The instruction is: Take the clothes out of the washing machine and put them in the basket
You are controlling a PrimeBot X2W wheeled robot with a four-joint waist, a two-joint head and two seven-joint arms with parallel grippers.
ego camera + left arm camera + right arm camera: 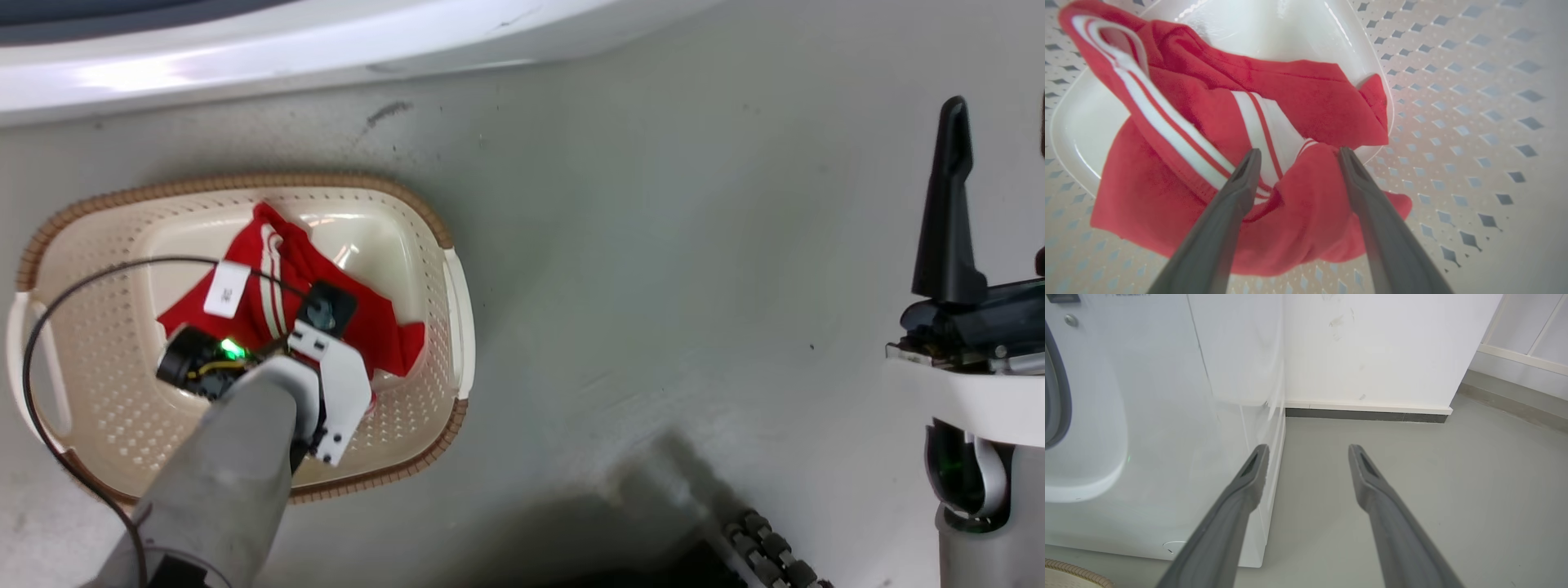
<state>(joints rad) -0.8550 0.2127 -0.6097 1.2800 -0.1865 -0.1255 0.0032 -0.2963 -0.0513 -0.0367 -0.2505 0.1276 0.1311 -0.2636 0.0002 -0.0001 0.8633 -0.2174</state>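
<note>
The cream basket (pixel 98 220) with a brown rim stands on the floor at the left of the head view. In it lie the red clothes (pixel 277 278), one with white stripes. My left arm's wrist (pixel 326 359) hangs right over them. In the left wrist view my left gripper (pixel 1298 155) is open, its fingers straddling a fold of the striped red clothes (pixel 1310 98) on the basket's floor (pixel 1474 102). My right gripper (pixel 1308 451) is open and empty, off to the right (pixel 998 106). The white washing machine (pixel 245 65) (pixel 1147 416) stands behind the basket.
Grey floor (pixel 653 245) stretches between the basket and my right arm. A black cable (pixel 33 343) loops over the basket's left side. My base's treads (pixel 767 547) are at the bottom. A white wall with a dark baseboard (pixel 1367 415) stands to the right of the machine.
</note>
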